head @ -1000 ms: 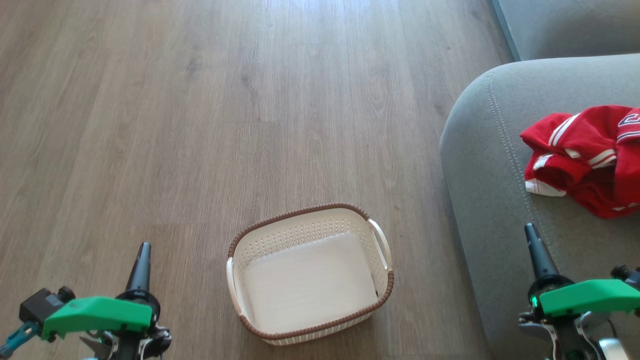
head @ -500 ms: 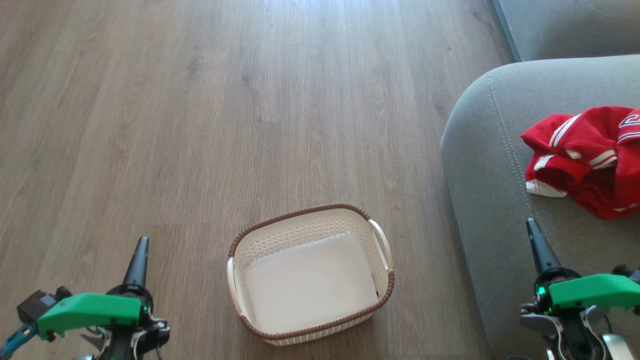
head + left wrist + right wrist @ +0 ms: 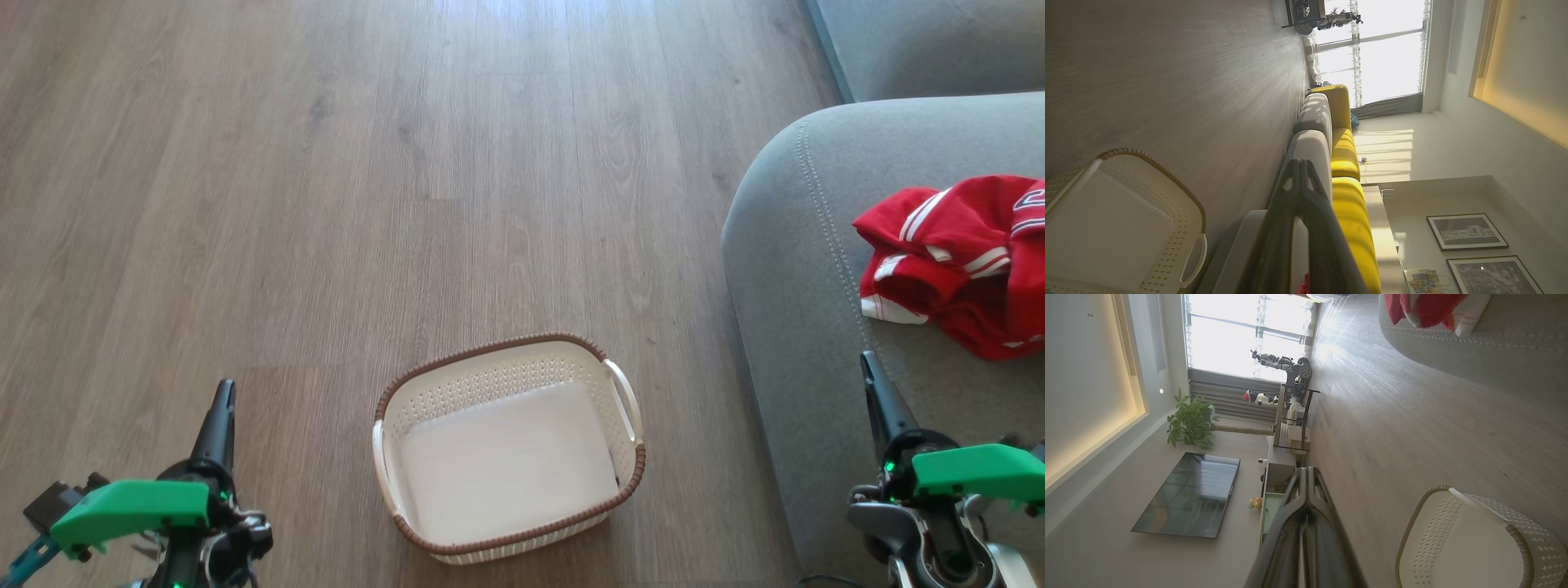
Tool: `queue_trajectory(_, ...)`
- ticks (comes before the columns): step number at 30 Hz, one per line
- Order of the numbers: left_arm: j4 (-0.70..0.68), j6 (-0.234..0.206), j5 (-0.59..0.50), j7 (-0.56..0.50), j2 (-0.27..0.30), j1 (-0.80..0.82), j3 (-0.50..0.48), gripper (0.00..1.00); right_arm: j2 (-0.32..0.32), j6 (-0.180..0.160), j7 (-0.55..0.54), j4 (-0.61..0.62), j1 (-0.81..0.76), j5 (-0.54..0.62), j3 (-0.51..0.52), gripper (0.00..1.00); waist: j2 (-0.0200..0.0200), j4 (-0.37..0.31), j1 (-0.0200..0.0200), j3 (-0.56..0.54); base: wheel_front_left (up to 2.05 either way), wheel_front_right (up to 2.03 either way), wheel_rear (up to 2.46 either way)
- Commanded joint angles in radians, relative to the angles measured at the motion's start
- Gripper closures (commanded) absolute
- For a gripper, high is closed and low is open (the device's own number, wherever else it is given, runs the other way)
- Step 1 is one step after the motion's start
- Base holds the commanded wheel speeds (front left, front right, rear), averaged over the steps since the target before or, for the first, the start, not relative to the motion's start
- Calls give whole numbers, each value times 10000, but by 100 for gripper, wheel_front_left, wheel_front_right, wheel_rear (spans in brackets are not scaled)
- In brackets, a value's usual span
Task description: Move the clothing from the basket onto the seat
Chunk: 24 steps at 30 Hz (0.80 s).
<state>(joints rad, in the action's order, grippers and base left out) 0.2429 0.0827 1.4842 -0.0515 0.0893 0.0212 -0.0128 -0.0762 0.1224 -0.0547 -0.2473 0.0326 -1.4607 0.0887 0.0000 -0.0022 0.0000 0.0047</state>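
Basket looked done: the small cream-white perforated plastic basket with the brown woven-look rim [image 3: 490, 346] sat at bottom centre of the head view on the wood-plank floor [image 3: 326, 204]. Its bare base was showing, nothing red inside. The bright red jersey clothing with white stripe trim [image 3: 951, 261] lay bunched at the right edge of frame on the large light grey fabric sofa seat [image 3: 796, 269], well apart from the basket. The pile was cropped by the frame edge, so probably more than one garment, can't confirm.

My read: the transfer step was over and this was the park phase. Next move called for no grasp, just a check of the basket corners and keeping both arms clear.

Pose: left gripper [image 3: 222, 394] at lower left over the floor, right gripper [image 3: 867, 365] at lower right over the seat's front edge. Both pointed up-frame, fingers pressed closed on nothing. Wrist views agreed: tips together, nothing between them.
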Motion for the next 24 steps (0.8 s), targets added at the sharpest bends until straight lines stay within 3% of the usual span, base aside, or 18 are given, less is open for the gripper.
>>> queue_trajectory(1, -220, 146, 226, -92, 6, 654, -403, 100, -21, 74, -85, 274, 529, -303, -142, 100, 0, 2, 0, -1, 0, 0, 0)
queue_trajectory(14, 16, 474, 1364, -476, -262, 850, -835, 100, 85, 83, -389, 42, 728, -1654, 11, 100, 0, 21, 0, -15, 0, 0, 0)
queue_trajectory(24, 20, 479, 1363, -502, -283, 856, -866, 100, 110, 83, -420, 36, 734, -1650, 46, 100, 0, 22, 0, -15, 0, 0, 0)
